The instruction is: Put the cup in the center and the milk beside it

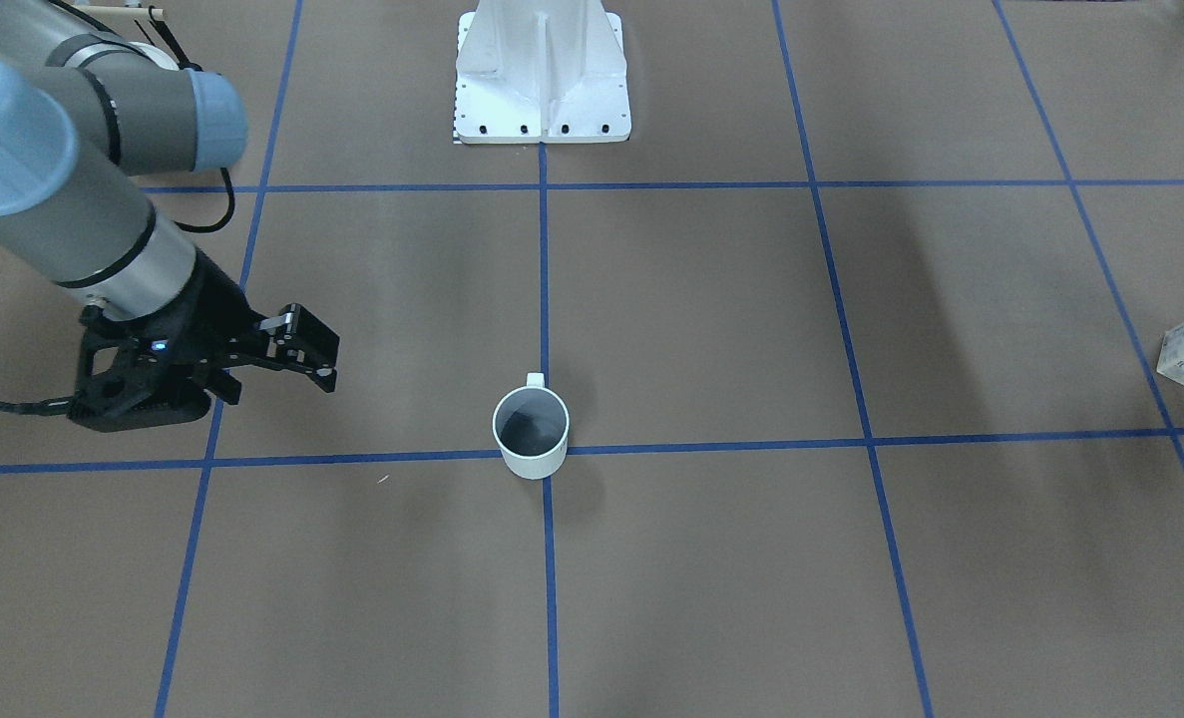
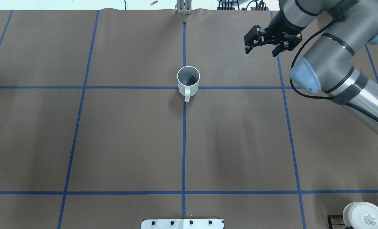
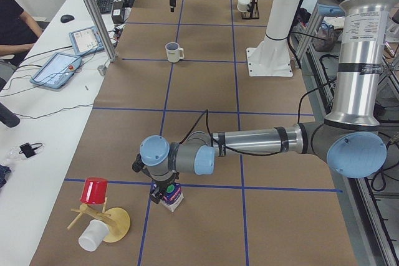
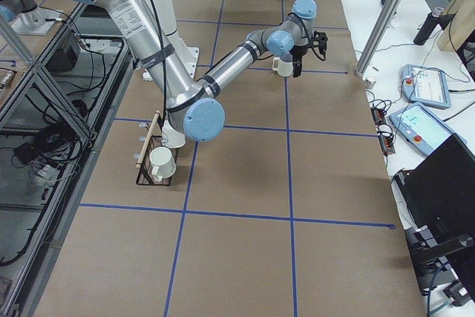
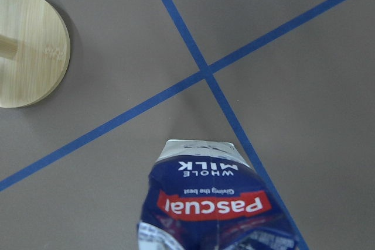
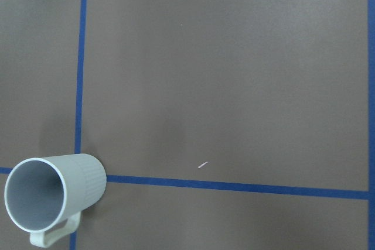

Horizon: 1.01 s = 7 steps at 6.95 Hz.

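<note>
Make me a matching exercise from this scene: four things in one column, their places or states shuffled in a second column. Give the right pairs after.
Things:
1. white mug
2. milk carton
3. right end effector
4. red cup

Places or states:
A. open and empty, above the table
B. on a wooden stand
C. upright on the central crossing of blue tape
D. close to another tape crossing at the table's left end, far from the mug

Pairs: 1-C, 2-D, 3-A, 4-B.
</note>
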Tool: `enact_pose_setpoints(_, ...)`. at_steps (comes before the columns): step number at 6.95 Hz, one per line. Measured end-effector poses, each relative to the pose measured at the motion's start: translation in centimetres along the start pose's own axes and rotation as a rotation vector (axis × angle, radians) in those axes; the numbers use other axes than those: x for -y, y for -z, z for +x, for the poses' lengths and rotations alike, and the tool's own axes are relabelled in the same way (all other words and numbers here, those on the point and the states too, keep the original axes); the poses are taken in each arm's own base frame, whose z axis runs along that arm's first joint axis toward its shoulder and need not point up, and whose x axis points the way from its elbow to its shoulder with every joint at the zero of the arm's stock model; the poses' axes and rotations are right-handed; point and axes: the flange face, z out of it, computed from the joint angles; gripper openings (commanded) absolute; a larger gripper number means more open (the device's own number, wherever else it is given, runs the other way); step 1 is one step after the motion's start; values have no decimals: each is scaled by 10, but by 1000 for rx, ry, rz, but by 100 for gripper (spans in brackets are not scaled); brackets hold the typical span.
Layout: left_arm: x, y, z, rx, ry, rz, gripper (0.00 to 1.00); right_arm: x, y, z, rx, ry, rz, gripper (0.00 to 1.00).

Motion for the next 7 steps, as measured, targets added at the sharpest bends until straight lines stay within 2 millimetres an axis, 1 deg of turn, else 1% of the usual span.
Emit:
enact_pose_setpoints(1,6,3,1,1,36,5,0,9,14,38,-1,15,-2,100)
enact_pose_setpoints(2,20,12,5,5,85,20,0,14,28,77,-3,39,-1,100)
enact_pose_setpoints(3,39,26,13,-1,114,31,0,16,39,118,-8,57,0,100)
enact_pose_setpoints(4,68,52,28,-20,138,31,0,12,49,166,-24,47,3,100)
enact_pose_setpoints(5,100,85,51,-33,160,24,0,2,58,223,-50,32,7,100)
enact_pose_setpoints(6,133,123,80,-41,195,19,0,-15,69,291,-83,64,7,100)
enact_pose_setpoints(7,161,152,116,-45,247,22,0,-38,79,351,-111,105,5,100)
